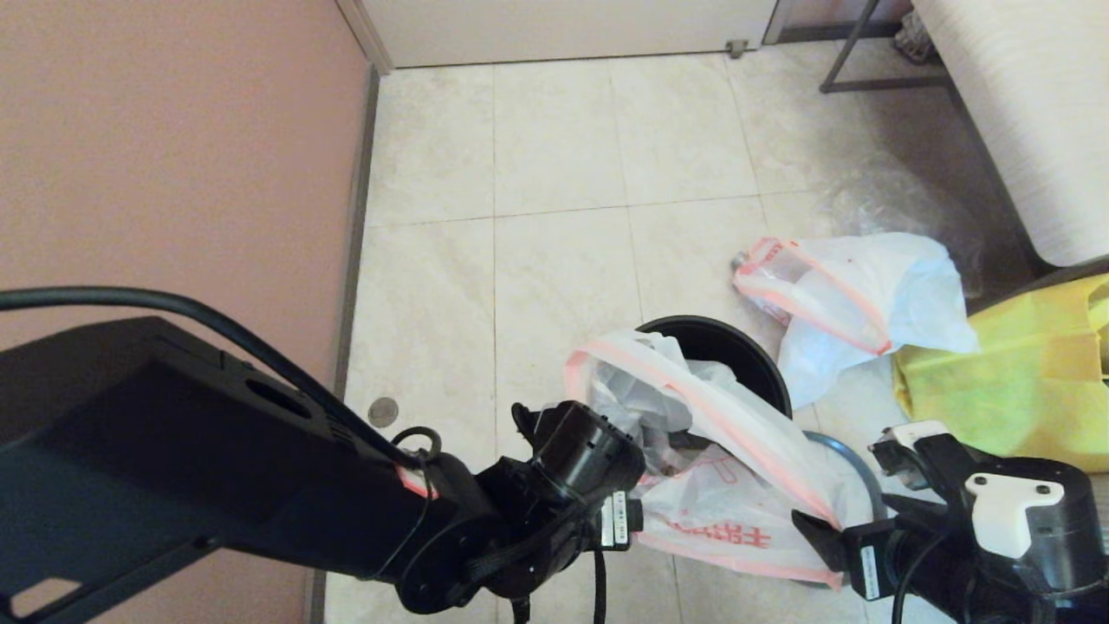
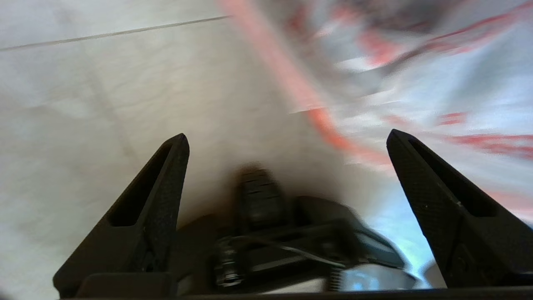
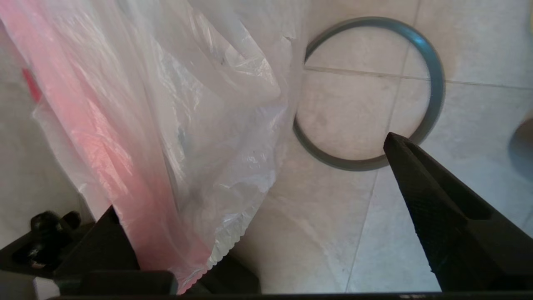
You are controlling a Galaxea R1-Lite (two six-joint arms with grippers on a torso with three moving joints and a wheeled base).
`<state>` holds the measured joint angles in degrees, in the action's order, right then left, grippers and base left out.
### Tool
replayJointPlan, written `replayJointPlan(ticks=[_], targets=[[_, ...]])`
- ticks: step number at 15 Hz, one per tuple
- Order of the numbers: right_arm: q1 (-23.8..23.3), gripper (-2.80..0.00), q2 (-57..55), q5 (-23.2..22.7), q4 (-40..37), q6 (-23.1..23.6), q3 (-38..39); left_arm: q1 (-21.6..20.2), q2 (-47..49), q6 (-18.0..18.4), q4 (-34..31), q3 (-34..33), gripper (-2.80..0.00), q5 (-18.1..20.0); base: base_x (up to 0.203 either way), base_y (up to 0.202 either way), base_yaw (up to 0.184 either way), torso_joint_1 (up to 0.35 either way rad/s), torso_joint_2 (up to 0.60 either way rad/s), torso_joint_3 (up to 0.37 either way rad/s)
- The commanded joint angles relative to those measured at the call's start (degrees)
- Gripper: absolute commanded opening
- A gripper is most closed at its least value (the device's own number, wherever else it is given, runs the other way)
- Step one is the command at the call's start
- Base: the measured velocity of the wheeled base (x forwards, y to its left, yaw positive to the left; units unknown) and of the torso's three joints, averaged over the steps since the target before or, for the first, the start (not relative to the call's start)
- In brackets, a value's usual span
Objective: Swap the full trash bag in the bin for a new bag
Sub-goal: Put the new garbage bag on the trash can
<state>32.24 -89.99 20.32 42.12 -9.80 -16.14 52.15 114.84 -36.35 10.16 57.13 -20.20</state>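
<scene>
Both grippers sit low in the head view, the left gripper (image 2: 287,141) with fingers spread wide and gripping nothing, the right gripper (image 3: 266,200) likewise spread, the new bag (image 1: 719,485) merely draped against one finger. That bag, red print showing, lies half over the bin (image 1: 736,347), not yet seated inside, apparently released for a better hold. Beside the bin the grey hoop (image 3: 429,71) lies on the floor, presumably awaiting refitting, and the full trash bag (image 1: 858,295) rests beyond by a yellow fabric bag (image 1: 1022,381).
</scene>
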Motion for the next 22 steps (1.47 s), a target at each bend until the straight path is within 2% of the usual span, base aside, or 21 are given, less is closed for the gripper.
replayJointPlan(ticks=[1,5,11,12,17,22], targets=[[-0.32,0.00,-1.07,-0.08,0.33,-0.04,0.00,0.04,0.02,-0.30,-0.08,2.57,0.00,0.84,0.000,0.000,0.000,0.000,0.00,0.000],[-0.87,0.00,-2.51,-1.04,1.04,0.05,-0.48,-1.14,7.22,-0.31,-1.47,11.59,0.00,0.88,0.000,0.000,0.000,0.000,0.00,0.000],[-0.87,0.00,-3.70,-1.60,2.93,0.05,-1.33,-6.13,14.80,0.15,-1.10,19.62,0.00,0.62,0.000,0.000,0.000,0.000,0.00,0.000],[-0.87,0.00,-3.61,-1.60,3.06,0.13,-1.35,-6.57,15.37,0.33,-1.18,21.30,-2.80,0.61,0.000,0.000,0.000,0.000,0.00,0.000],[-0.79,0.00,-3.44,-1.60,3.06,0.06,-1.36,-6.36,16.11,2.48,-1.72,25.70,-2.80,0.45,0.000,0.000,0.000,0.000,0.00,0.000],[-0.78,0.00,-2.73,-1.60,3.06,0.13,-2.08,-6.27,16.52,2.80,-1.81,25.38,-2.80,-0.95,0.000,0.000,0.000,0.000,0.00,0.000]])
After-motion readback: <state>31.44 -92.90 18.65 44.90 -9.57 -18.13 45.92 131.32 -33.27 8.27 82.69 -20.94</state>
